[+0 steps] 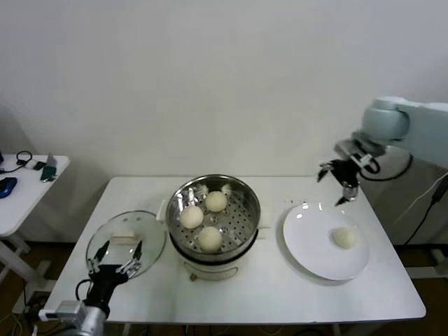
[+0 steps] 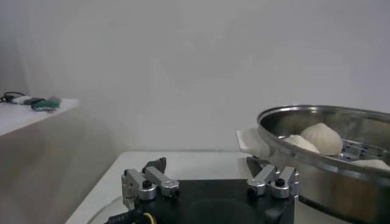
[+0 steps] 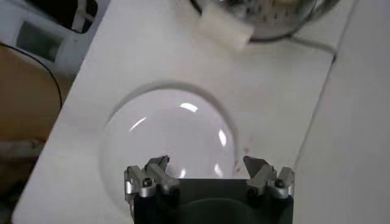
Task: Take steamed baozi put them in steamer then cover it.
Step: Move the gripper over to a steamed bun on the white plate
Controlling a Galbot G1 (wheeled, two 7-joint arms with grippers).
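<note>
The steamer (image 1: 245, 222) stands mid-table with three baozi (image 1: 215, 201) on its perforated tray. A fourth baozi (image 1: 344, 237) lies alone on a white plate (image 1: 308, 245) to its right. The cover (image 1: 147, 234), a clear glass lid with a cream handle, lies flat on the table left of the steamer. My left gripper (image 1: 115, 257) is open at the lid's near edge, holding nothing. Its wrist view shows the open left gripper (image 2: 207, 165) facing the wall, with the steamer off to the right. My right gripper (image 1: 336, 183) hangs open above the plate's far edge. The right wrist view shows that gripper (image 3: 207, 163) over the plate (image 3: 170, 134), with no baozi in sight.
A small white side table (image 1: 24, 189) with cables and small items stands at far left. The steamer's cream side handle (image 3: 224, 27) juts toward the plate. The wall runs close behind the table, and the table's right edge lies just beyond the plate.
</note>
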